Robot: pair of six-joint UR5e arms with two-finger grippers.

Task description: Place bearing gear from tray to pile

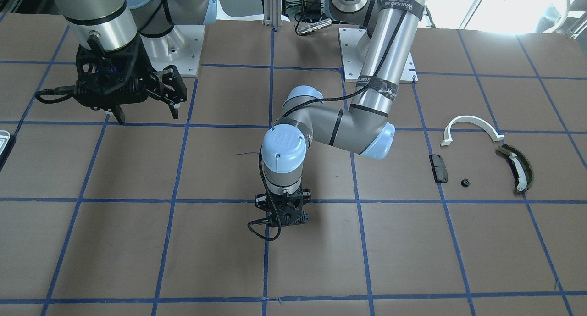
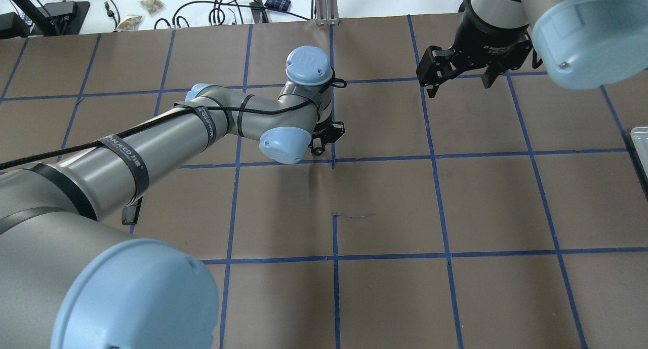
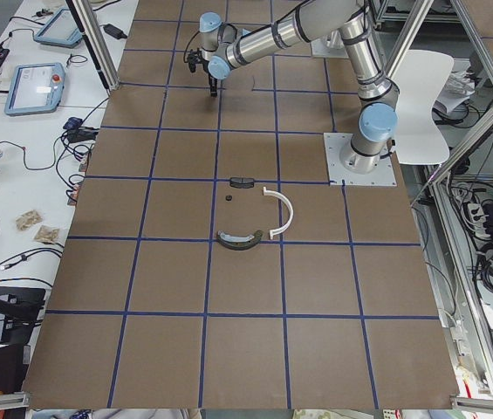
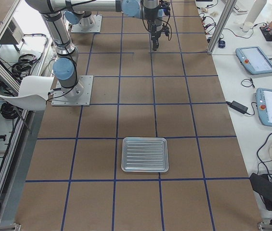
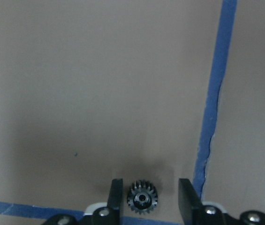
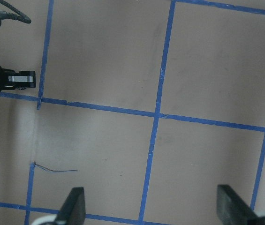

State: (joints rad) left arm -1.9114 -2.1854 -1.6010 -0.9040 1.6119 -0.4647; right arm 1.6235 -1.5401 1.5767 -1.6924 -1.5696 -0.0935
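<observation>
Okay, left claw [image 5: 149, 193] low at bench [image 5: 76, 93], jaws apart, gear [image 5: 142, 198] loose between them, untouched, well apart from pile [image 1: 471, 119]. I see right claw [image 6: 150, 208] spread wide, farther from pile.

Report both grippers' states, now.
Left gripper: open around a small black toothed gear, with gaps on both sides, not clamped.
Right gripper: open, holding nothing.

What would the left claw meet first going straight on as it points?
The small black gear, centred between the left claw's open fingers; fingertips would likely touch the table beside it. Depth unclear.
</observation>
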